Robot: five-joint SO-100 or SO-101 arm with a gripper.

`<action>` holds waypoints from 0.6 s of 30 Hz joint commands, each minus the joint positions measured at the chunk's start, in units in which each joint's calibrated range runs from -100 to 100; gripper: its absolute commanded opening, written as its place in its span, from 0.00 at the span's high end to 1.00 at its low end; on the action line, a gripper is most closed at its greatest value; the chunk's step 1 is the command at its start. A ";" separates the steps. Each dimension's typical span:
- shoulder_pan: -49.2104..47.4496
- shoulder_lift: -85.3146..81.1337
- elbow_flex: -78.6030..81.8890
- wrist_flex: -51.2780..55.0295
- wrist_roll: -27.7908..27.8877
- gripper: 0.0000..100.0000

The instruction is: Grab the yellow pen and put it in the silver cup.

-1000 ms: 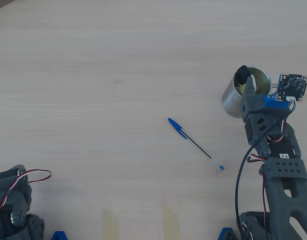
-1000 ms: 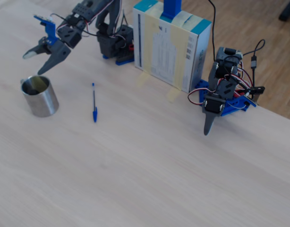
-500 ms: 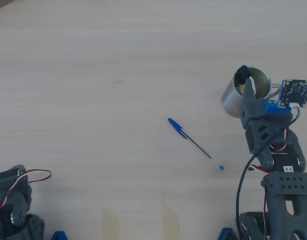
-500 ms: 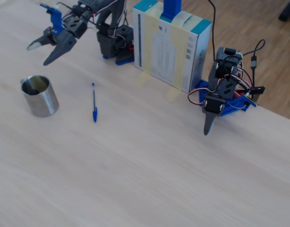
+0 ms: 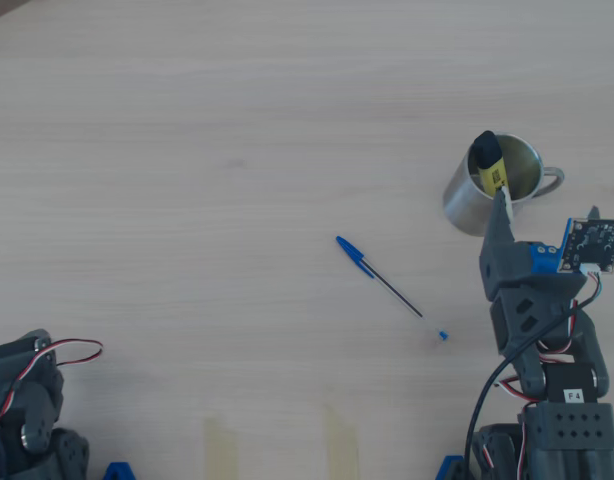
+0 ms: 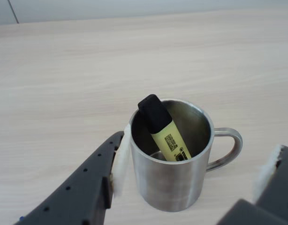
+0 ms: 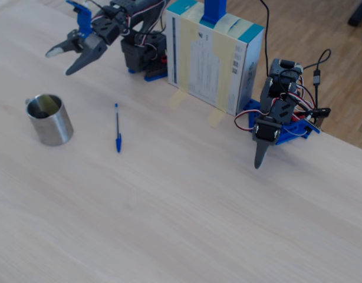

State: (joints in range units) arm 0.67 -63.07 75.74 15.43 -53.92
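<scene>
Jaws: the dark two-finger gripper point(image 6: 193, 171) is standing spread apart and empty, its padded fingertips point(image 6: 121, 159) flanking the cup in the wrist view.
Gripper height: it is hovering clear above the table in the fixed view point(image 7: 68, 58), off to one side of the cup.
Pen: the short bright yellow highlighter pen with a black cap point(image 6: 162, 130) is leaning inside the cup, cap uppermost, touching neither finger.
Cup: the shiny stainless-steel silver cup with a loop handle point(image 5: 467, 200) is standing upright on the pale wooden table point(image 5: 187, 150).
Nearby: a thin blue-capped ballpoint pen point(image 5: 382, 280) is lying well apart from the cup.
</scene>
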 commanded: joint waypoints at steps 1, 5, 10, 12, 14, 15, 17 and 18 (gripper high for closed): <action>-0.41 -4.60 1.49 0.23 -0.07 0.58; -0.41 -8.92 5.12 0.32 -0.07 0.58; -0.41 -14.16 10.65 0.32 -0.12 0.58; -0.41 -16.40 13.01 0.32 -0.12 0.58; -0.41 -18.48 15.46 0.32 -0.64 0.58; -0.41 -19.48 16.55 0.32 -1.11 0.59; -0.41 -21.22 18.63 0.32 -1.32 0.59; -0.41 -22.05 19.54 0.32 -1.32 0.59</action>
State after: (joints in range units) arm 0.67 -82.66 94.23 15.43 -54.89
